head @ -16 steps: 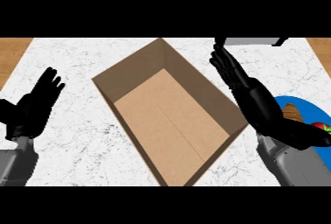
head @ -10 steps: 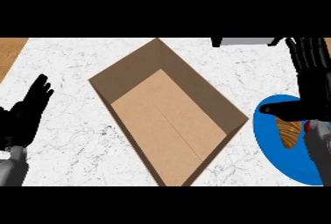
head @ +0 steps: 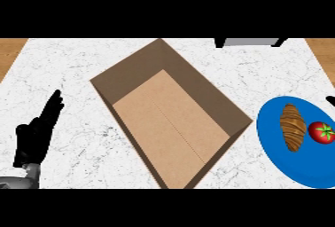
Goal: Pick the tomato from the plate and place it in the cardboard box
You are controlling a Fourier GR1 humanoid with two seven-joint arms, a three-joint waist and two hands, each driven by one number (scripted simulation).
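Observation:
A red tomato (head: 322, 132) with a green stem lies on the blue plate (head: 278, 155) at the right edge of the head view, just right of a brown croissant (head: 292, 126). The open cardboard box (head: 170, 119) sits in the middle of the counter, turned diagonally, with nothing inside. My left hand (head: 38, 135) stands open at the lower left, fingers up, well clear of the box. Of my right hand only a dark sliver (head: 331, 101) shows at the right edge, above the tomato and not touching it.
A dark grey object (head: 252, 42) sits at the counter's far edge, top right. Wooden floor shows beyond the white marble counter (head: 65, 71) at both upper corners. The plate runs off the right edge of the view.
My right arm has pulled away to the right, almost out of view, uncovering the plate, croissant and tomato. The left hand has shifted slightly and stays open.

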